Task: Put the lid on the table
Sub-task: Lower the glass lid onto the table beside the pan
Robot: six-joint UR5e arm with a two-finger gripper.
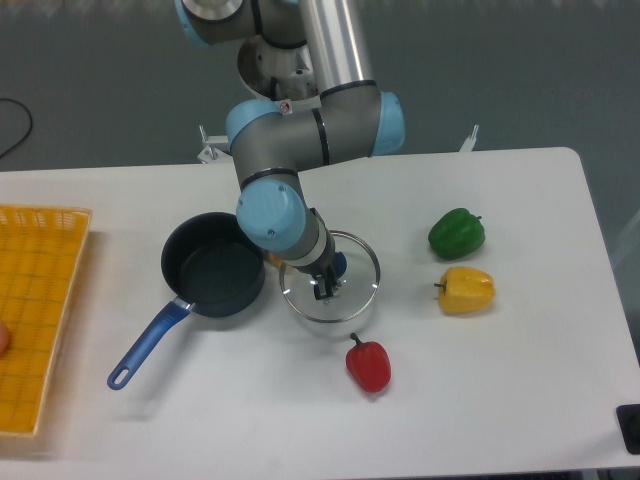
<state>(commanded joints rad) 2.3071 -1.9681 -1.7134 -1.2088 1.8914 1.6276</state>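
The round glass lid (357, 283) with a thin metal rim is just right of the dark blue saucepan (212, 267), low over the white table (500, 380), with a grey shadow under its front edge. Its dark blue knob (341, 265) shows partly behind my gripper (325, 290). The gripper reaches down from above onto the middle of the lid and appears shut on it by the knob. Whether the lid touches the table is not clear. The saucepan stands open, its long blue handle (147, 344) pointing to the front left.
A red pepper (369, 364) lies just in front of the lid. A green pepper (456, 232) and a yellow pepper (467, 290) lie to the right. A yellow grid tray (40, 300) sits at the left edge. The arm's elbow hangs above the saucepan.
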